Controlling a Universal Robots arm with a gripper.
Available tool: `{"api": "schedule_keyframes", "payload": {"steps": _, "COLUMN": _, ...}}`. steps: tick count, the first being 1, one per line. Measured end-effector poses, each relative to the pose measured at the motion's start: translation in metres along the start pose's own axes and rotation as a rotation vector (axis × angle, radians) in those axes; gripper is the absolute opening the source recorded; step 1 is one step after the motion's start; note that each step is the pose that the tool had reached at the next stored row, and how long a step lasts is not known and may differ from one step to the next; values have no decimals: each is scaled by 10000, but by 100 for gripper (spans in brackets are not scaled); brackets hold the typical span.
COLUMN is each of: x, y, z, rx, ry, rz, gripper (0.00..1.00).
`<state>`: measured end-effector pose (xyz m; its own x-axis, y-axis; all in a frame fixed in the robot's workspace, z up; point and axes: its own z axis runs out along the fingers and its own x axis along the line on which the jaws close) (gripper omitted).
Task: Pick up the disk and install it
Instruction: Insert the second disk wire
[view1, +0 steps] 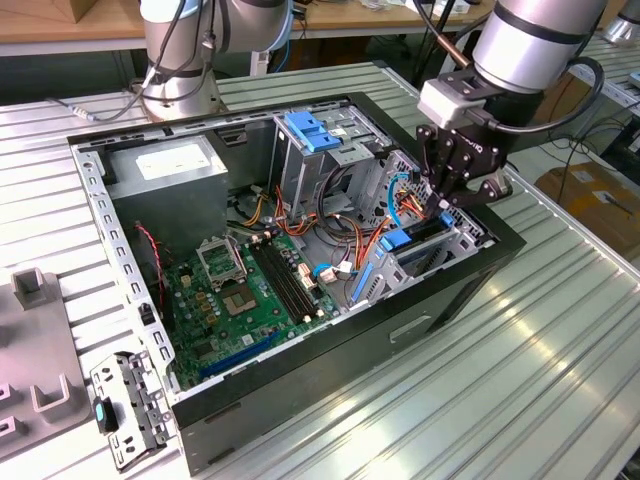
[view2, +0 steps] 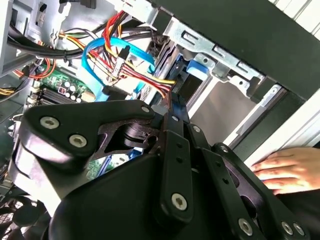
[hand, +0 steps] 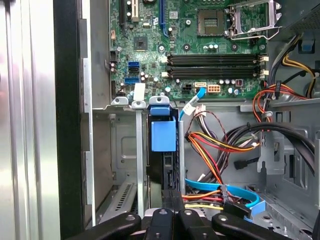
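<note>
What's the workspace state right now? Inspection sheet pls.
Surface: ribbed metal table, with an open PC case on it.
Job's things: disk stands upright in the bay slot, blue carrier end showing.
Clutter: grey fixtures and a metal bracket at the exterior view's left.
Grippers: pincer is at the disk's bay.
Cables: blue data cable and red-yellow wires lie loose beside the bay.
Surroundings: second arm's base behind the case; a hand by the case wall; cardboard box.
</note>
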<state>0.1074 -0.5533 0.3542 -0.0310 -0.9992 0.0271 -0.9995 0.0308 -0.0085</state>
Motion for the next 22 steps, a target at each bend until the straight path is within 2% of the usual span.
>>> {"api": "schedule_keyframes", "payload": {"steps": 2, "x": 1, "y": 48, "z": -1, "rx": 1, "ry": 1, "rz": -1, "gripper": 11}}
{"api": "schedule_keyframes", "payload": {"steps": 3, "x": 4, "y": 116, "z": -1, "rx": 0, "ry": 0, "rz": -1, "gripper": 11}}
{"api": "schedule_keyframes", "payload": {"steps": 8, "x": 9, "y": 309, "z": 1, "rx": 0, "ry": 0, "rz": -1, "gripper": 11}}
{"api": "schedule_keyframes", "payload": {"steps": 10, "x": 12, "y": 348, "z": 2, "rx": 0, "ry": -1, "rz": 0, "gripper": 11}}
{"api": "schedule_keyframes", "payload": {"steps": 12, "x": 11, "y": 347, "z": -21, "rx": 0, "ry": 1, "rz": -1, "gripper": 11}}
{"api": "schedule_keyframes", "payload": {"steps": 14, "x": 13, "y": 347, "z": -99, "rx": 1, "ry": -1, "rz": -1, "gripper": 11}}
{"api": "schedule_keyframes", "payload": {"steps": 18, "x": 16, "y": 346, "z": -205, "rx": 0, "ry": -2, "rz": -1, "gripper": 11}}
{"api": "schedule_keyframes", "payload": {"steps": 20, "x": 19, "y": 345, "z": -304, "rx": 0, "ry": -2, "rz": -1, "gripper": 11}}
{"api": "schedule_keyframes", "payload": {"steps": 22, "x": 21, "y": 345, "z": -374, "rx": 0, "ry": -3, "rz": -1, "gripper": 11}}
